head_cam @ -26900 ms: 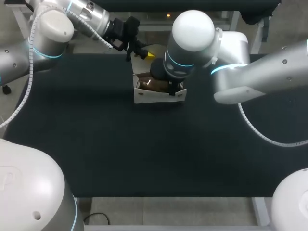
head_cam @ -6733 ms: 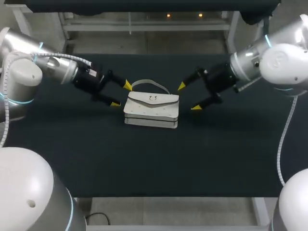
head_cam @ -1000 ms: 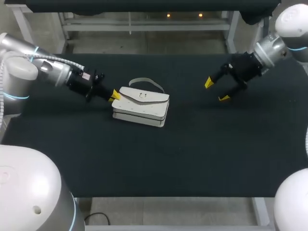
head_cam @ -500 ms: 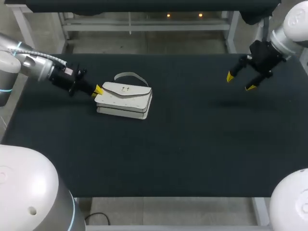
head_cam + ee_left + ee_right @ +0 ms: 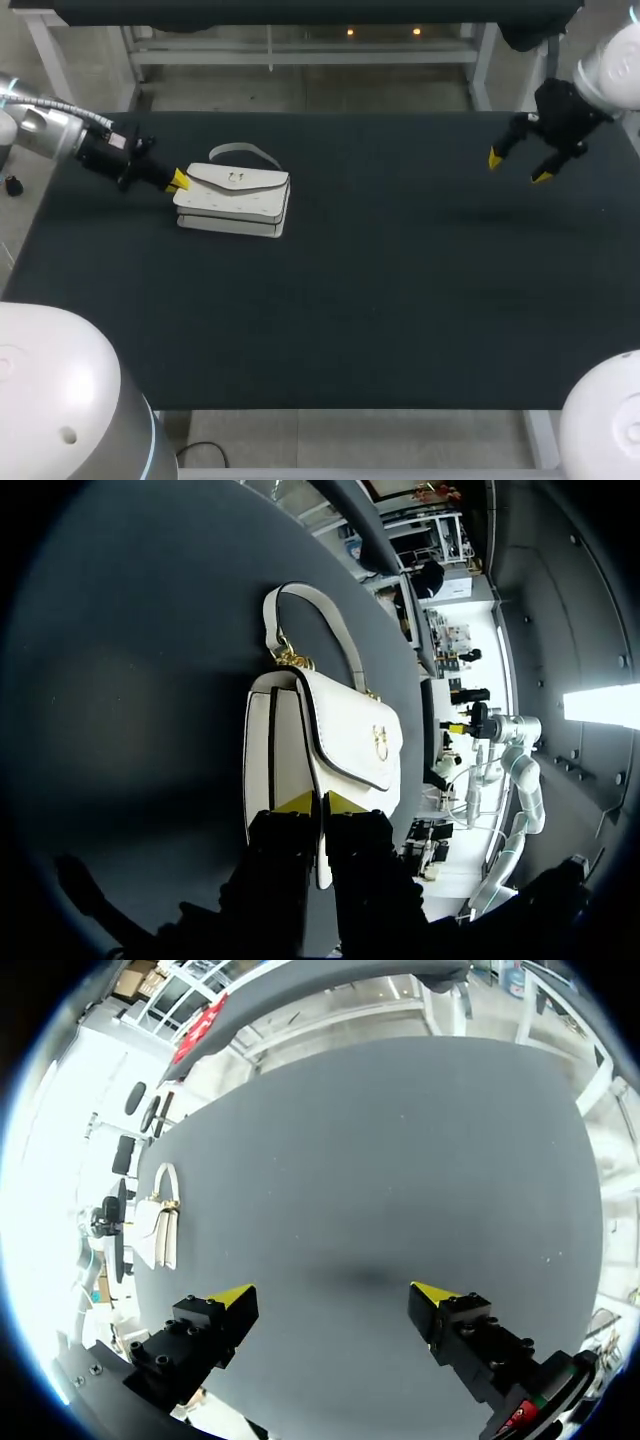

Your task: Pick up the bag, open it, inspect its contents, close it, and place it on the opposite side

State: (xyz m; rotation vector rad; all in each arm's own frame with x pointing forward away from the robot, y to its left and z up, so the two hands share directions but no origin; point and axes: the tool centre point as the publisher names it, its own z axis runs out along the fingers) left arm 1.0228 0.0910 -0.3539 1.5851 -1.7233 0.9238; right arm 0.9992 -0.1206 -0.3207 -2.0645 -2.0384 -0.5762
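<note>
A white handbag (image 5: 235, 200) with a closed flap, gold clasp and looped handle (image 5: 240, 152) lies on the black table at the far left. My left gripper (image 5: 178, 181) is at the bag's left end, shut on the bag's end edge. In the left wrist view that edge of the bag (image 5: 350, 740) is pinched between the two yellow tips of the left gripper (image 5: 318, 801). My right gripper (image 5: 518, 168) hangs open and holds nothing above the table's far right. In its own view the right gripper (image 5: 332, 1294) has bare table ahead and the bag (image 5: 160, 1225) far off.
The black table top (image 5: 380, 290) spans the whole space between the bag and the right gripper. The table's left edge (image 5: 38, 215) lies a short way beyond the left gripper.
The left gripper has pulled the bag leftward across the table, still shut on its end. The right arm has drawn back to the far right, staying open.
</note>
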